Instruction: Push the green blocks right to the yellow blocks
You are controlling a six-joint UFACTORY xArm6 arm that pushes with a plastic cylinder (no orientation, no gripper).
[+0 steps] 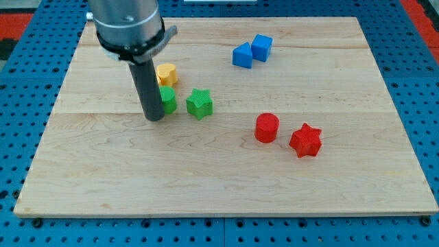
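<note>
My tip (154, 118) rests on the board at the left edge of a green block (167, 100), touching or nearly touching it; the rod hides that block's left part. A green star block (199, 103) lies just right of it. A yellow block (167, 74) sits directly above the green block, close to it, partly behind the rod. A second yellow block shows, mostly hidden behind the rod; the rod and arm body may hide more.
A blue triangle block (241, 55) and a blue cube (261, 47) sit together at the top right. A red cylinder (267, 127) and a red star (305, 140) lie right of centre. The wooden board (219, 192) ends on blue pegboard.
</note>
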